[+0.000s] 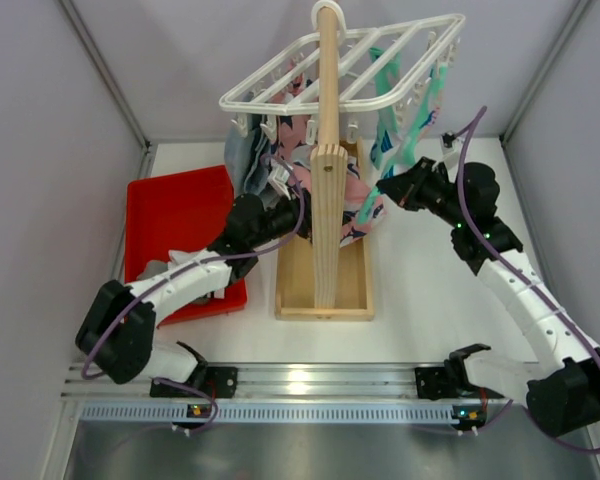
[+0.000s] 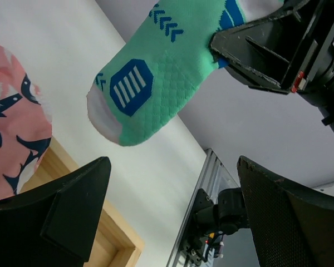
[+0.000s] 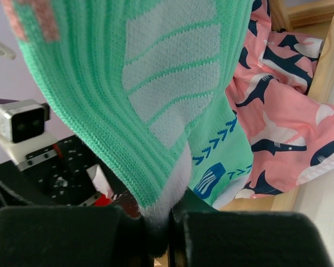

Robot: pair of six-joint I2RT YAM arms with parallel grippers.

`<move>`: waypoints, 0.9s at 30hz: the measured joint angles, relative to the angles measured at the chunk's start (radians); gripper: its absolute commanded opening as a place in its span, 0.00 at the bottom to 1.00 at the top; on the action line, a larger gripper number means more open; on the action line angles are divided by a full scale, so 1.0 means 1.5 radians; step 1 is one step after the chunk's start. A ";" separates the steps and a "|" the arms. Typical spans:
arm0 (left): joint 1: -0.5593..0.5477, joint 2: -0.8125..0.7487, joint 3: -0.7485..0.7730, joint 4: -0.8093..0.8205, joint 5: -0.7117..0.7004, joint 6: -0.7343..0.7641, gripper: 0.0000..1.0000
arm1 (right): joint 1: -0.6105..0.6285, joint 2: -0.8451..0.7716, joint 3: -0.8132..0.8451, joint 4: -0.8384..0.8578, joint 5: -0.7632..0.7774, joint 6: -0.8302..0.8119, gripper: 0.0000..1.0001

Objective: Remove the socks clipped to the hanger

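Right wrist view: right gripper (image 3: 170, 233) pinches the teal sock (image 3: 156, 83) by its white heel, left gripper (image 2: 172, 189) gapes wide; tug down steadily, the hanger (image 1: 420, 23) may swing.

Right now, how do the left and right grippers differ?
Left gripper is wide open; right gripper is shut. Left gripper holds nothing; right gripper pinches the teal sock. Left gripper sits left of the wooden post, right gripper on its right. Both reach toward what hangs from the hanger.

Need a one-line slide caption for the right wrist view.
Right hand shut on the pale edge of a teal-green sock, with the pink navy-print cloth behind.
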 measured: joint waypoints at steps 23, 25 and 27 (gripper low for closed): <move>-0.023 0.163 0.088 0.126 -0.025 -0.238 0.98 | 0.000 -0.018 -0.001 0.017 -0.016 0.072 0.00; -0.035 0.163 0.088 0.131 -0.032 -0.208 0.98 | 0.000 -0.018 -0.001 0.016 -0.016 0.075 0.00; -0.048 0.163 0.088 0.132 -0.040 -0.176 0.98 | 0.000 -0.018 0.000 0.016 -0.016 0.077 0.00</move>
